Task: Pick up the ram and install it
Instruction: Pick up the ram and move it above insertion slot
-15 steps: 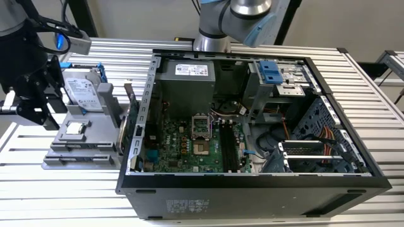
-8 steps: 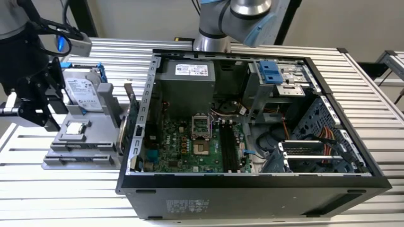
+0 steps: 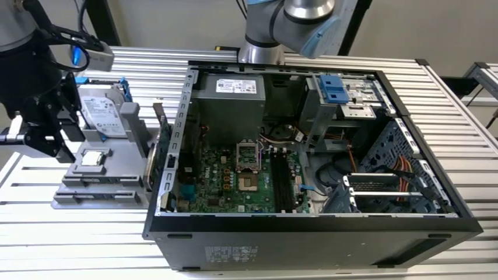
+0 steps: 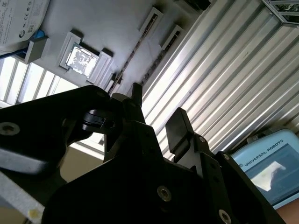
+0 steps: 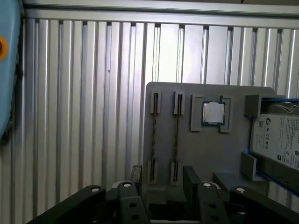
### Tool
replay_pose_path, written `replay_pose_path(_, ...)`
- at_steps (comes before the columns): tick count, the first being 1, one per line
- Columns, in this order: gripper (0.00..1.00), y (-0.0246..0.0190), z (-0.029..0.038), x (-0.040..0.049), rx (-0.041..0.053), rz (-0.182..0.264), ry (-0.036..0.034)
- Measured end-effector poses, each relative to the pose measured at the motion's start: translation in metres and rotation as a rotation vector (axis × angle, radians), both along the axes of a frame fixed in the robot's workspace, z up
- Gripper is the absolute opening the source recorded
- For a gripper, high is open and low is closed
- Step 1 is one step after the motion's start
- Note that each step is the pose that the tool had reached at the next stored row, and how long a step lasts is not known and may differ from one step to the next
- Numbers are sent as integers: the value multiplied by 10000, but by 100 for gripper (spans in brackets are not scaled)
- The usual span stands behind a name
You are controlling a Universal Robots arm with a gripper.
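Fingers [image 5: 163, 173] hang wide open and empty over one end of the grey tray [image 5: 210, 154], where the ram [image 5: 176, 140] stands on its thin edge, its long side running straight away from them.

I see a counter [image 3: 435, 116] of ribbed silver aluminium slats under everything. There's a plain pale wall [image 3: 420, 26] behind it and a dark upright post [image 3: 102, 20] at the back, on the exterior view's left. A second slatted surface [image 3: 484, 76] sits just beside the counter's edge on the exterior view's right, with a narrow gap between. In the second wrist view the slats [image 4: 224, 79] throw bright streaky glare.
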State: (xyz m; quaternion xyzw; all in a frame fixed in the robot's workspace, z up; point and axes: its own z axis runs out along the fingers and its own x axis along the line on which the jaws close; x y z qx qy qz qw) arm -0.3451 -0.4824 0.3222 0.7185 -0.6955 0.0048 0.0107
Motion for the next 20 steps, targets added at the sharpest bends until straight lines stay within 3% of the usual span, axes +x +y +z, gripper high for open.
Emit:
replay_pose_path(11,100,2,-53,0,-10,0,-7)
replay_pose_path(20,100,5,-139,0,-94,0,-5)
